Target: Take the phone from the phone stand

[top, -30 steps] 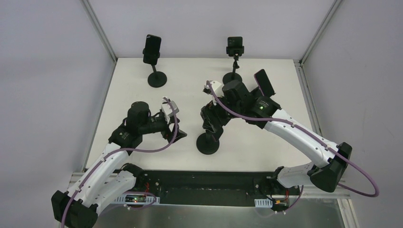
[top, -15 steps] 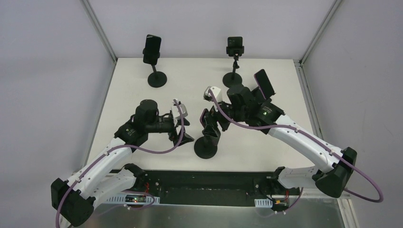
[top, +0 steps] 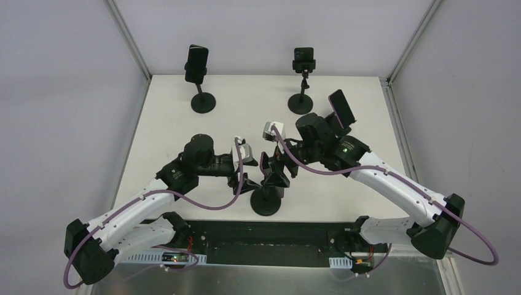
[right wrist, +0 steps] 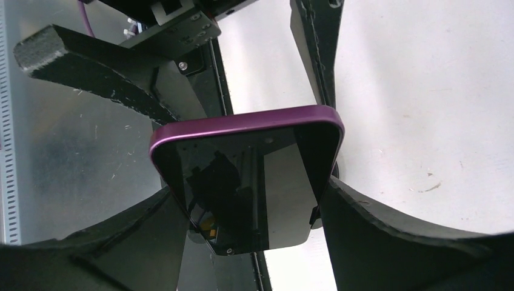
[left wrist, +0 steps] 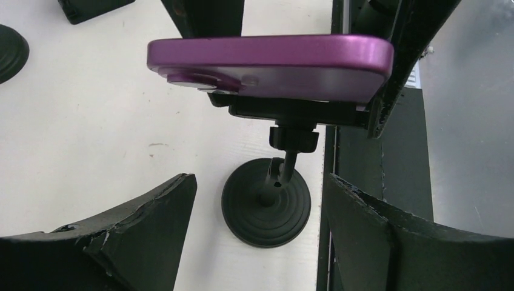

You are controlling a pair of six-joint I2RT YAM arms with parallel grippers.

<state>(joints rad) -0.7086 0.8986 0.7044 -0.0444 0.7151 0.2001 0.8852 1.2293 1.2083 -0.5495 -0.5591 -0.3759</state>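
Observation:
A purple phone (top: 266,165) is clamped in a black stand with a round base (top: 266,203) near the table's front edge. In the left wrist view the phone's back (left wrist: 270,63) sits on the clamp above the stem and base (left wrist: 265,209). My left gripper (left wrist: 260,233) is open, with its fingers still short of the stand, at about the phone's height. In the top view it (top: 243,179) is just left of the stand. My right gripper (right wrist: 248,236) is shut on the phone's screen end (right wrist: 242,182), one finger against each long edge.
Two more phones on stands are at the back, one at the left (top: 197,64) and one at the centre (top: 303,60). A third phone (top: 341,108) stands behind my right arm. A black rail (top: 270,236) runs along the table's near edge, close to the stand's base.
The right gripper has brought the phone and its stand toward the near edge. The left gripper has moved right until its open fingers are just left of the stand.

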